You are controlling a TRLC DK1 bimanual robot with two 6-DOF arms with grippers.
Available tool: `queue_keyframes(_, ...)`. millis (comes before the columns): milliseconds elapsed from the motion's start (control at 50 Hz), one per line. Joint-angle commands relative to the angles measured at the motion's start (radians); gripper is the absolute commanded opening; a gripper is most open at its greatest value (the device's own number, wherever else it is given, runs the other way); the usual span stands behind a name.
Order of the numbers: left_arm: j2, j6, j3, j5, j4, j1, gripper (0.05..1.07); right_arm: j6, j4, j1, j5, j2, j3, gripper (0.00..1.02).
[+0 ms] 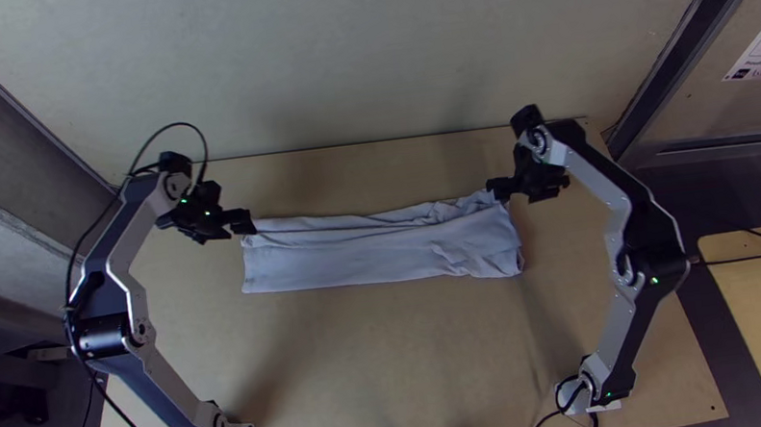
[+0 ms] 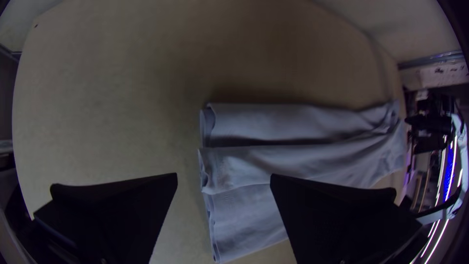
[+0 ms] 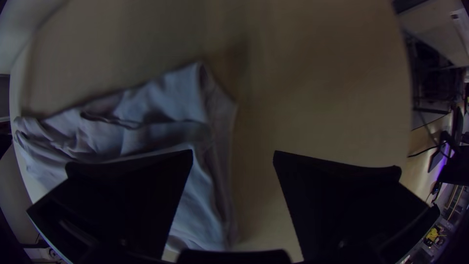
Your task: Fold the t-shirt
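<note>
"Where do I find the t-shirt?"

"I see the grey t-shirt lying across the light wooden bench in a long, narrow folded strip, its right end more wrinkled."

"And my grippers?"

"My left gripper is at the strip's far left corner, fingers spread wide. My right gripper is at the far right corner, also spread. I can't tell whether either touches cloth."

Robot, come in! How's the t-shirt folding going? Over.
T-shirt in a long folded strip. Left gripper open by its left end, right gripper open by its right. Possible snag: wrinkles toward the right end.
</note>
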Motion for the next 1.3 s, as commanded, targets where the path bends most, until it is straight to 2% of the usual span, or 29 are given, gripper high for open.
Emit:
queue_keyframes(0, -0.072, -0.02, -0.04, 0.07, -0.014, 0.052, 1.03, 0.0, 0.01, -0.026, 0.026, -0.136, -0.005, 0.96)
queue_keyframes(60, -0.083, -0.019, -0.057, 0.113, -0.015, 0.08, 1.03, 0.02, 0.01, -0.039, 0.025, -0.182, -0.002, 0.96)
queue_keyframes(280, -0.098, 0.015, -0.138, 0.288, -0.023, 0.174, 1.03, 0.022, 0.02, -0.081, 0.026, -0.32, 0.024, 0.99)
queue_keyframes(440, -0.087, 0.04, -0.212, 0.334, 0.015, 0.204, 1.03, 0.04, 0.023, -0.085, 0.025, -0.417, 0.053, 0.99)
queue_keyframes(560, -0.047, 0.032, -0.222, 0.368, 0.032, 0.217, 1.03, 0.068, 0.049, -0.085, 0.025, -0.469, 0.078, 0.99)
queue_keyframes(700, -0.029, 0.009, -0.259, 0.403, 0.089, 0.221, 1.03, 0.069, 0.049, -0.085, 0.025, -0.5, 0.086, 0.99)
queue_keyframes(1020, 0.011, -0.063, -0.308, 0.407, 0.19, 0.158, 1.03, 0.069, 0.043, -0.089, 0.026, -0.536, 0.066, 0.99)
queue_keyframes(1280, 0.0, -0.193, -0.37, 0.375, 0.308, -0.004, 1.03, 0.071, 0.04, -0.091, 0.026, -0.556, 0.04, 0.99)
